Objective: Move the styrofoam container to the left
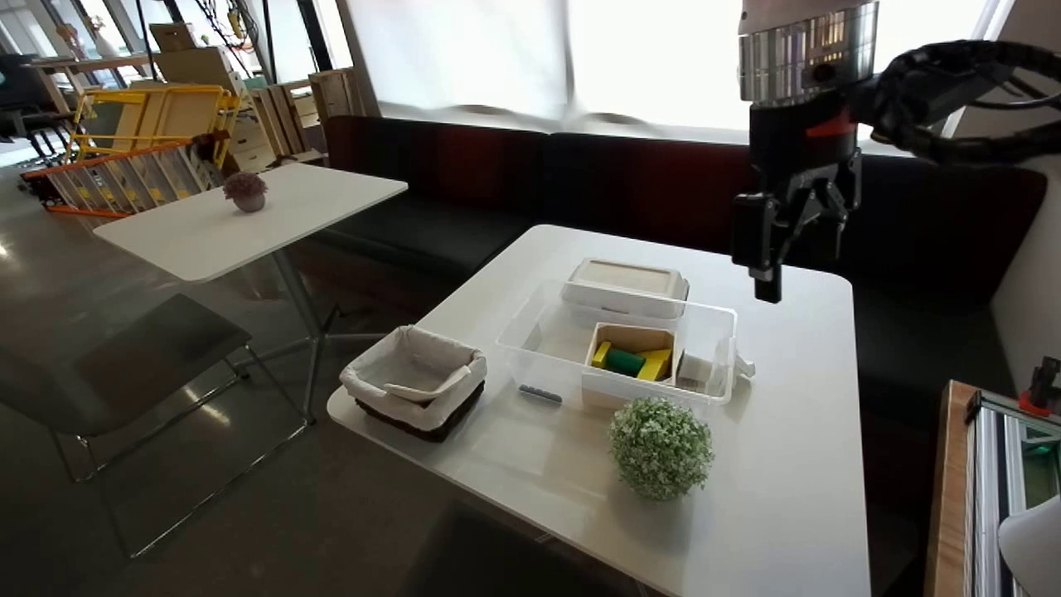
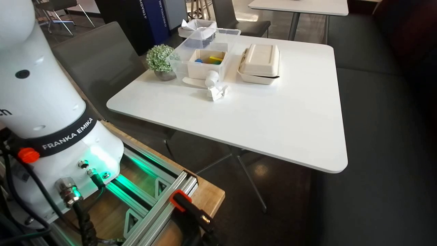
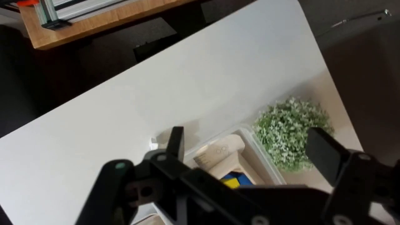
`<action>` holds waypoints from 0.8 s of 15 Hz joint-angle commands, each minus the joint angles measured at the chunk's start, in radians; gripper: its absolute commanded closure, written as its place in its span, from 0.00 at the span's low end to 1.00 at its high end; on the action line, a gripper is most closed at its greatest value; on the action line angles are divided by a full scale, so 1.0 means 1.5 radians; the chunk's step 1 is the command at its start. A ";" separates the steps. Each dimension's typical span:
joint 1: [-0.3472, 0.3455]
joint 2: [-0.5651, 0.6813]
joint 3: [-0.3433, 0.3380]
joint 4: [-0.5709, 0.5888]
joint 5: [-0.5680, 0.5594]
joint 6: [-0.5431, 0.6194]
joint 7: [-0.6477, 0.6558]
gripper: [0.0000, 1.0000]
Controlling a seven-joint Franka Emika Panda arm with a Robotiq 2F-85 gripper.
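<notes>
The styrofoam container is a beige, lidded clamshell box on the white table (image 1: 796, 390). In both exterior views it (image 1: 627, 279) (image 2: 262, 61) stands beside the clear plastic bin; its lid is down with a thin dark gap at one edge. In the wrist view only a corner of it (image 3: 152, 220) shows at the bottom edge. My gripper (image 1: 800, 259) is open and empty, high above the table and apart from the container. In the wrist view the gripper's fingers (image 3: 247, 134) are wide apart, with the bin and plant below them.
The clear bin (image 1: 530, 365) (image 2: 181, 66) holds a wooden box (image 1: 634, 333) with coloured blocks. A bushy potted plant (image 1: 661, 448) (image 3: 292, 134) stands beside it. A cloth-lined basket (image 1: 365, 385) sits near a table edge. Crumpled white paper (image 2: 216, 93) lies by the bin.
</notes>
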 commanded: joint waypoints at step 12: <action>-0.062 0.396 -0.081 0.314 0.011 0.261 0.360 0.00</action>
